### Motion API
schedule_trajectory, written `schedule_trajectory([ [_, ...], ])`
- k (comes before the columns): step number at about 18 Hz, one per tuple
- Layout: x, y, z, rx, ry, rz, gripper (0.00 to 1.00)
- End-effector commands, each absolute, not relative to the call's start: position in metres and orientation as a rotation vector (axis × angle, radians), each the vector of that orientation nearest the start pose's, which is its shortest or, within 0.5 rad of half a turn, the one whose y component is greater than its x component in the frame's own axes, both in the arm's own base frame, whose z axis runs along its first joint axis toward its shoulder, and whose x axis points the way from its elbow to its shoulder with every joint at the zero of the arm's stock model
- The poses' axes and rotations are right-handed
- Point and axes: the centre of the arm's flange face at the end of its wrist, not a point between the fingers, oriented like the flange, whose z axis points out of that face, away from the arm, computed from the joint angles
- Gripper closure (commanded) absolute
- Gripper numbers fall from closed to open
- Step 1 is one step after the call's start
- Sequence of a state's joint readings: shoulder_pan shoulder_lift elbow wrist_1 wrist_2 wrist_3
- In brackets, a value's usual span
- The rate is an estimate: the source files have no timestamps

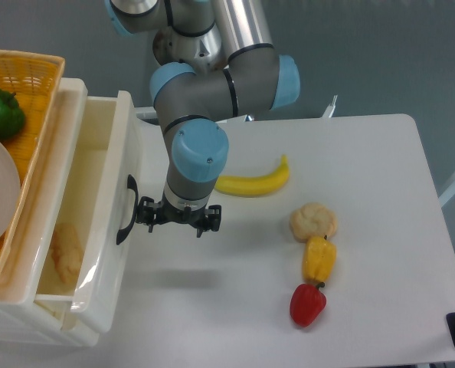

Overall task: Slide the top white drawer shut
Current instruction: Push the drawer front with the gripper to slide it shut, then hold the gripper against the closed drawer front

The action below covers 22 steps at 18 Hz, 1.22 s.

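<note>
We see the tool (175, 219) beside the drawer (97, 222) handle (126, 220); grip open and empty, fingers visible below the wrist.

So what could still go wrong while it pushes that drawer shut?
The gripper presses beside the black handle, not around it, so it might slip off the glossy front of the top white drawer. The pastry inside could slide about. The drawer looks slightly skewed, so it may jam partway in the cabinet.
</note>
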<state>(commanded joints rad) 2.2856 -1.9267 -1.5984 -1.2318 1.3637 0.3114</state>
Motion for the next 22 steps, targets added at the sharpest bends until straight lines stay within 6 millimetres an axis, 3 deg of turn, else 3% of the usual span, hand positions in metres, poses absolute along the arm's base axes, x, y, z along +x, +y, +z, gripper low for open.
schedule_trajectory([
  [22,-0.246,0.576,0.320,-3.012,-0.539,-0.299,0.00],
])
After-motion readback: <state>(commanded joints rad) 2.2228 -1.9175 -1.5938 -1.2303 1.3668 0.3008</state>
